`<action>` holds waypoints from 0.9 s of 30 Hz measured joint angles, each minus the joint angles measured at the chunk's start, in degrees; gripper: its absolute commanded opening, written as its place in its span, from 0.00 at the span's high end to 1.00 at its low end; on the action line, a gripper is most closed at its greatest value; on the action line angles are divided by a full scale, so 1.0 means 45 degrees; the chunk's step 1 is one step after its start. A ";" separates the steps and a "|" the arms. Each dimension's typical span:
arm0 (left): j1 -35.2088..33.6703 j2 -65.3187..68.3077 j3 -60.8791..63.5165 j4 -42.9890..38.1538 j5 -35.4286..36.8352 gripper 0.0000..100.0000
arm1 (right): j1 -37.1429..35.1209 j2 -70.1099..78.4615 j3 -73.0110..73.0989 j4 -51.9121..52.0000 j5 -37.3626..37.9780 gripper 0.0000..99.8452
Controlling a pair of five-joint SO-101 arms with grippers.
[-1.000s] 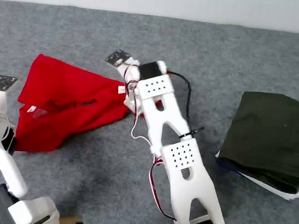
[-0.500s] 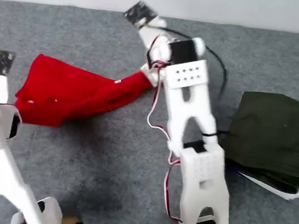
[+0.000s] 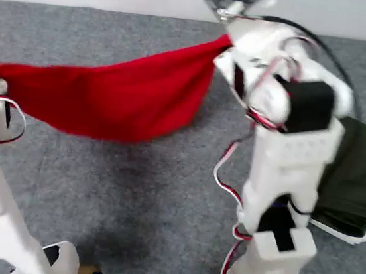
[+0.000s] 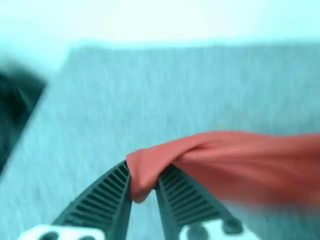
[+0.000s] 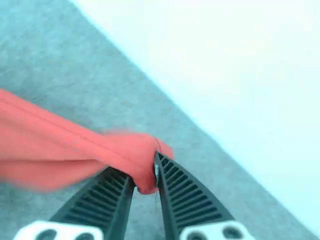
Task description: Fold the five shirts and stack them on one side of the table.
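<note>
Overhead, red shirt (image 3: 114, 98) stretched, dark stack (image 3: 360, 173) nearby, close-up, left gripper (image 4: 145, 174), right gripper (image 5: 145, 174) both clamping it.

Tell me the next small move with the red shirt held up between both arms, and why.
Probably lower both arms together so the red shirt lands flat on the table. The left gripper and right gripper each pinch one end, and it hangs stretched between them with its middle sagging. Spread flat, it should fold more easily before joining the folded stack.
</note>
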 measured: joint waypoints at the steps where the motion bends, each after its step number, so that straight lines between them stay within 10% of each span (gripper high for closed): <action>1: 0.0137 0.0000 -0.0274 -0.0274 0.0000 1.00 | 0.0156 -0.0254 0.0000 0.0000 0.0000 0.99; 27: 0.1504 -0.0391 -0.8576 -0.0137 -0.1465 1.00 | 0.1563 -0.5939 -0.0020 0.0000 0.0703 0.99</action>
